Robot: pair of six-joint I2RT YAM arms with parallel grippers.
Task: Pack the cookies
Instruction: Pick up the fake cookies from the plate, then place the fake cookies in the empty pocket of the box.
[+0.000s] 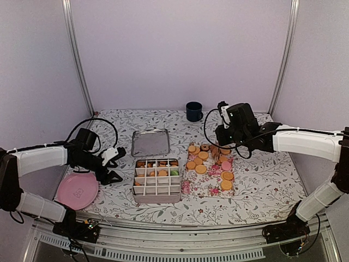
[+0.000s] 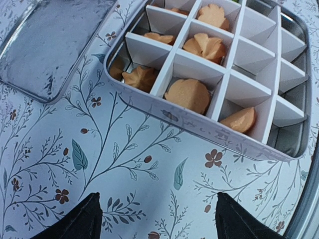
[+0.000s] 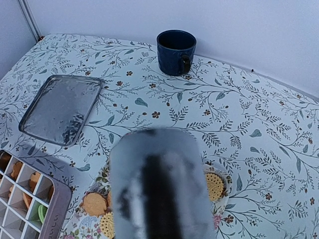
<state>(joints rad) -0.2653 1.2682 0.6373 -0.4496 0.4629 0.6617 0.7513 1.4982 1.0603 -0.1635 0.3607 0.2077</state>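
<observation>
Several round cookies (image 1: 202,162), mostly orange-tan with a pink one, lie on a floral sheet (image 1: 192,186) right of a divided metal box (image 1: 157,195). More cookies (image 2: 188,94) sit in some of the box's cells (image 2: 199,127). My right gripper (image 1: 221,152) hangs over the far end of the sheet. In its wrist view a blurred grey thing held in the right gripper (image 3: 155,149) is hiding what lies under it, with cookies (image 3: 214,184) showing on both sides. My left gripper (image 1: 119,164) stands open left of the box, and only tablecloth shows between the left gripper's (image 2: 157,199) fingers.
The box's metal lid (image 1: 150,143) lies flat behind the box. A dark blue mug (image 1: 194,111) stands at the back of the table. A pink plate (image 1: 77,191) rests at the front left under my left arm.
</observation>
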